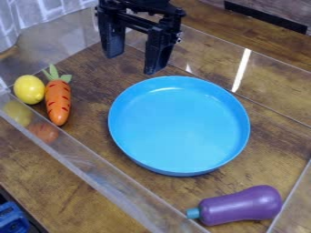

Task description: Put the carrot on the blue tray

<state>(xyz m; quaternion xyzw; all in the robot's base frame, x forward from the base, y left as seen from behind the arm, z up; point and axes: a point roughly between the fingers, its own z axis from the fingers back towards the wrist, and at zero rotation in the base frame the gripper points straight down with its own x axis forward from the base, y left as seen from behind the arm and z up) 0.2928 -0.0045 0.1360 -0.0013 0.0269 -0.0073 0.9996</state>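
A glossy dark wooden table [73, 187] holds the round blue plastic tray [180, 125]; the orange toy carrot [57, 98] lies left, the black gripper [136, 47] spread wide, grasping nothing.

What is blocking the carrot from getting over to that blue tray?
Nothing visible. The carrot lies just left of the blue tray with bare table between them. The lemon sits on its far side, and the open gripper hangs above, holding nothing.

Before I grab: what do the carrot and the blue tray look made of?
Carrot: probably moulded plastic, a toy; even orange skin with dark grooves and a soft sheen. Blue tray: likely hard plastic, glossy; uniform bright blue with a pale light reflection near the rim. I cannot confirm either from looks alone.
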